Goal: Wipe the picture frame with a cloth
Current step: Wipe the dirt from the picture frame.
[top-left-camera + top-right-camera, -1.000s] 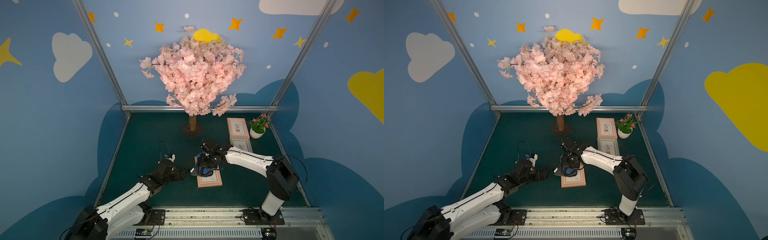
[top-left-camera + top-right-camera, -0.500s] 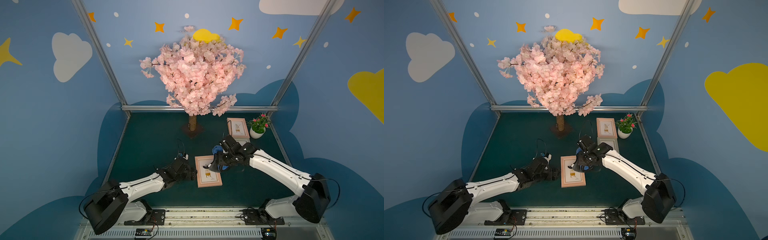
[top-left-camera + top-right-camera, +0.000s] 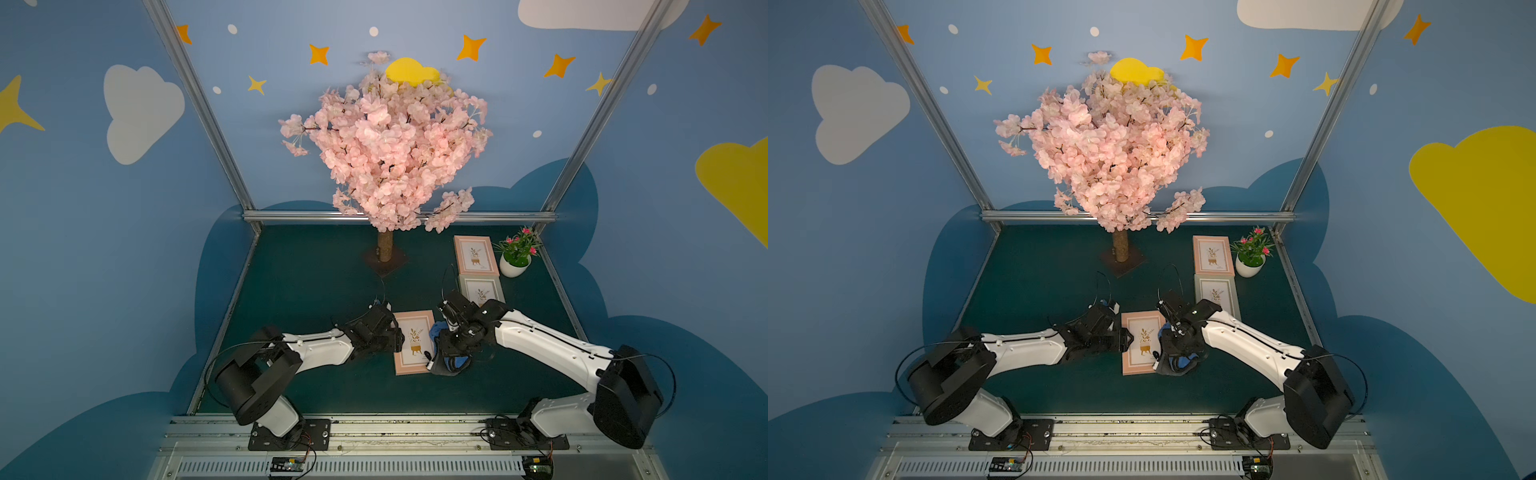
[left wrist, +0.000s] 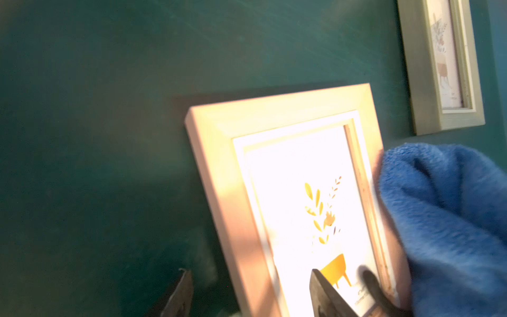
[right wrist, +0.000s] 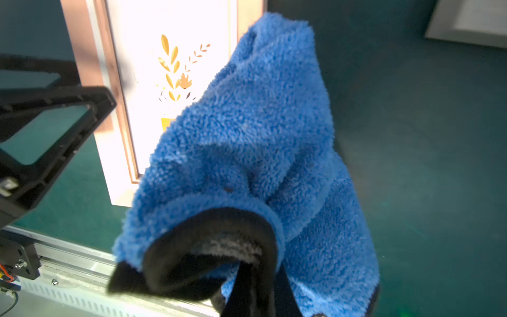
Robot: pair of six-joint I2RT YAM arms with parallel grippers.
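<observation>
Right gripper clamps cloth: cloth seen in all views.

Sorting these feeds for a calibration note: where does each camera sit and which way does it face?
Top views: high over the front rail, looking down at the table; both arms whole.
Left wrist: looks along the left gripper onto the picture frame; its fingertips show.
Right wrist: looks past the right gripper at the cloth.
Shared: picture frame and cloth in all.
</observation>
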